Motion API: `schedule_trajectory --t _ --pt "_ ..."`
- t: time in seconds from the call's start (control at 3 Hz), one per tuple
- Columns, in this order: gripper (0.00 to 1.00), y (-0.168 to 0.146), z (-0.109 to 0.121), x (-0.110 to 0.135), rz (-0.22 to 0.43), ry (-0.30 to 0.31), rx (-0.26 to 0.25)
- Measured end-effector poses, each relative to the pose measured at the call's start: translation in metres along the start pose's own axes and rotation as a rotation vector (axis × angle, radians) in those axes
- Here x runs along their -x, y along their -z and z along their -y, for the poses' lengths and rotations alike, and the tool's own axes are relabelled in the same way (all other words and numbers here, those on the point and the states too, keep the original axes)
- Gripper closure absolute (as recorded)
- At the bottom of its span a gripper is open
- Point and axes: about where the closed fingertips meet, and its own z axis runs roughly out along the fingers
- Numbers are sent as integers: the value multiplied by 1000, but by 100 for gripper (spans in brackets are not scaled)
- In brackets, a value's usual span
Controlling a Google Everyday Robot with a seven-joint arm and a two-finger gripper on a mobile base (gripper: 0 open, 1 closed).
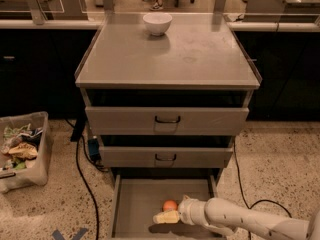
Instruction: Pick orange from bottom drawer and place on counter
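Note:
The orange point(170, 204) lies on the grey floor of the open bottom drawer point(137, 204), right of its middle. My gripper point(165, 217) reaches in from the lower right on a white arm. Its pale tip sits low in the drawer, just in front of the orange and slightly to its left, very close to it. The counter point(190, 54) is the flat grey top of the cabinet, above the two upper drawers.
A white bowl point(157, 23) stands at the back of the counter. The two upper drawers point(167, 120) with black handles stand slightly out. A bin of trash point(21, 151) sits on the floor at left. Black cables point(82, 179) run beside the cabinet.

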Motion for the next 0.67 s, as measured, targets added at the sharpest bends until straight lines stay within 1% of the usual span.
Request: schedule_trajectory --t 0.33,0.67 --pt "0 -35 6 -27 -80 19 4" --pt "0 -36 6 -27 -80 20 4"
